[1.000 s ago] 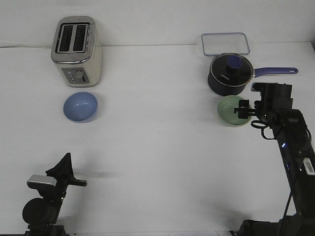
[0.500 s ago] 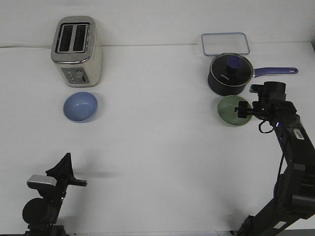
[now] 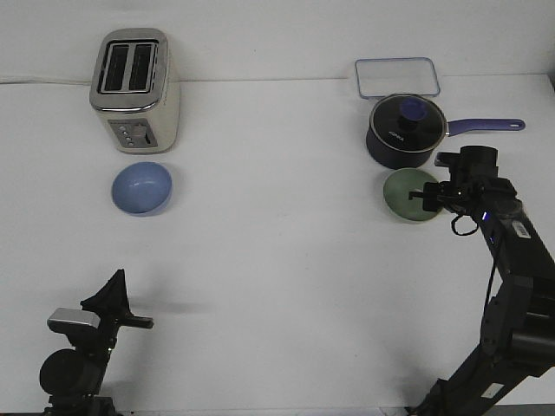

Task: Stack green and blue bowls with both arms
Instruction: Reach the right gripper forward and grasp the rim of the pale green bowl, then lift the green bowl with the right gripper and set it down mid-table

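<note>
So far the 2 bowls are unstacked and well apart: the blue bowl (image 3: 142,188) sits at far left, just in front of the toaster (image 3: 134,89); the green bowl (image 3: 408,194) is at far right by the saucepan (image 3: 405,132). The right gripper (image 3: 428,196) is at the green bowl's right rim; whether its fingers have closed cannot be told. The left gripper (image 3: 114,299) waits near left, apparently parted and empty. Lifting and stacking remain.
</note>
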